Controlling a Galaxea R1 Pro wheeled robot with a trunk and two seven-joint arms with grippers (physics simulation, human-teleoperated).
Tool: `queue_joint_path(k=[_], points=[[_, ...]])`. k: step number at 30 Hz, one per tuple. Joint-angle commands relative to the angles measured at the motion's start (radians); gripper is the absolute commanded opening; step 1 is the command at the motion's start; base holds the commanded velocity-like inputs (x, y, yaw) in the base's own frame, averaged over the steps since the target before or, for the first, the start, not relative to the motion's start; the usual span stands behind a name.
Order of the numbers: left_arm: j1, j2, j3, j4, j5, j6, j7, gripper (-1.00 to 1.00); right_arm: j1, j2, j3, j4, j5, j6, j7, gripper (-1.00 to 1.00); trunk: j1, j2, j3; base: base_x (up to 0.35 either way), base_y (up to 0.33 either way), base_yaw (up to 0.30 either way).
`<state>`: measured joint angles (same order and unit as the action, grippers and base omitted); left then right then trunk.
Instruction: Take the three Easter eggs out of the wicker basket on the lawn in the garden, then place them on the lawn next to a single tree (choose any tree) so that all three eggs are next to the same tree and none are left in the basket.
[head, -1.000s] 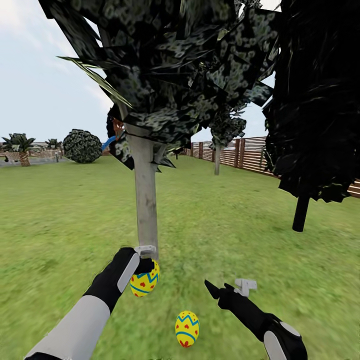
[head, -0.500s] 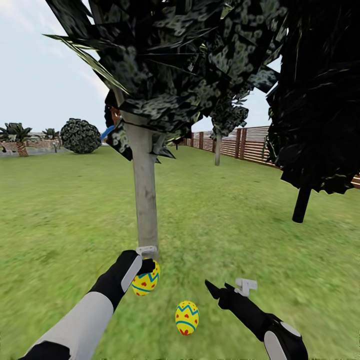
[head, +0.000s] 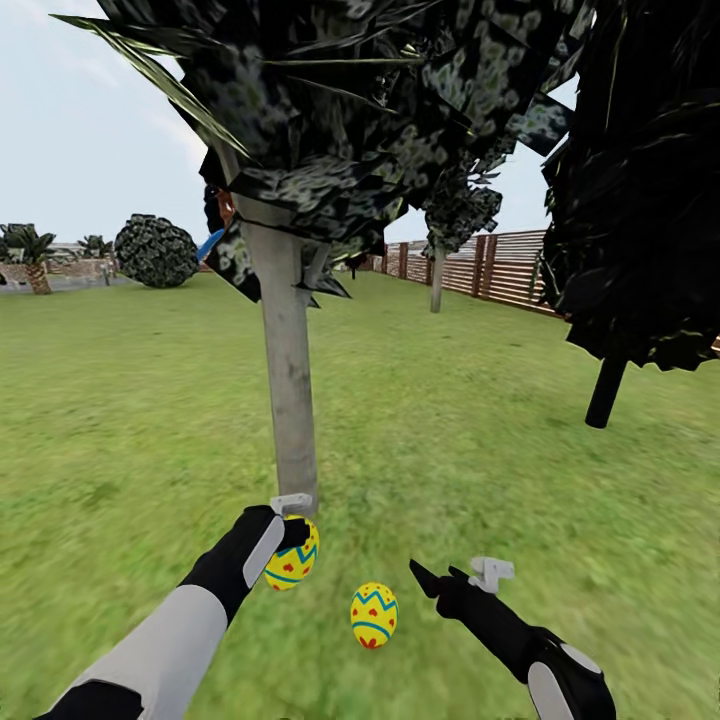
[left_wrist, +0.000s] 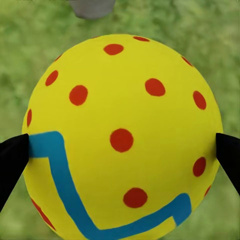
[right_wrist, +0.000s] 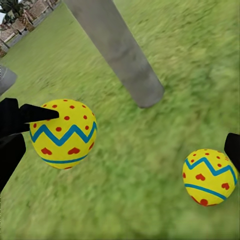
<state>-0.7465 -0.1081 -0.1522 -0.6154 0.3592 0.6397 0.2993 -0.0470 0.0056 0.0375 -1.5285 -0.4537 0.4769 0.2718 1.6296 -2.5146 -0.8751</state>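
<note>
an egg (left_wrist: 120, 135) is clamped between the two black fingers of the left gripper (head: 290, 545), one fingertip (left_wrist: 12, 162) pressed to each side of it, as the left wrist view shows. in the head view this held egg (head: 292, 555) is seen at about seven o'clock, low over the lawn (head: 120, 430) and just beside the foot of the pale grey tree trunk (head: 288, 380); from these pictures it cannot be told whether the egg is touching the grass. a second egg (head: 374, 615) is lying on the grass at about six o'clock, near the same trunk and apart from the held one. the right gripper (head: 450, 580) is held at about five o'clock with its fingers spread and nothing between them, just beside the lying egg. in the right wrist view both eggs are seen on either side of the trunk base (right_wrist: 142, 87), the held one (right_wrist: 62, 132) with the left fingers around it. farther off, a dark tree with a thin black trunk (head: 605, 390) stands at two o'clock and a slatted fence (head: 500, 270) at one o'clock. the step in hand is judged to be the setting down of an egg beside the tree. the next move calls for the egg to be lowered onto the grass and the fingers to be parted gently, so that it is not rolled away from the trunk.
</note>
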Motion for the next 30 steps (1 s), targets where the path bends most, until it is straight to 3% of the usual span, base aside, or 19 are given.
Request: queue_joint_path(k=[1, 17, 19, 21, 24, 30], points=[[-0.001, 0.001, -0.004, -0.001, 0.010, -0.004, 0.009, -1.00, -0.001, 0.000, -0.001, -0.001, -0.006, 0.006, 0.002, 1.00, 0.000, -0.001, -0.005, 0.000, 0.000, 0.000], [-0.001, 0.001, -0.006, -0.001, 0.009, -0.028, 0.009, -1.00, 0.002, -0.001, -0.001, -0.041, -0.010, 0.008, 0.007, 1.00, 0.007, -0.005, -0.067, 0.000, 0.000, 0.000], [-0.001, 0.001, -0.006, -0.001, 0.009, -0.028, 0.009, -1.00, 0.002, -0.002, -0.002, -0.051, -0.012, 0.008, 0.035, 1.00, 0.008, -0.005, -0.074, 0.000, 0.000, -0.071], [-0.001, 0.001, -0.006, -0.002, 0.009, -0.031, 0.009, -1.00, 0.002, -0.002, -0.028, -0.055, -0.012, 0.008, 0.104, 1.00, 0.009, -0.005, -0.080, 0.000, 0.000, -0.156], [-0.001, 0.001, -0.006, -0.003, 0.009, -0.043, 0.009, -1.00, 0.003, -0.001, -0.105, -0.057, -0.012, 0.052, 0.226, 1.00, 0.011, -0.006, -0.088, 0.000, 0.000, -0.196], [-0.001, 0.001, -0.006, -0.003, 0.009, -0.046, 0.009, -1.00, 0.003, -0.001, -0.140, -0.056, -0.010, 0.096, 0.265, 1.00, 0.013, -0.008, -0.105, 0.000, 0.000, -0.207]])
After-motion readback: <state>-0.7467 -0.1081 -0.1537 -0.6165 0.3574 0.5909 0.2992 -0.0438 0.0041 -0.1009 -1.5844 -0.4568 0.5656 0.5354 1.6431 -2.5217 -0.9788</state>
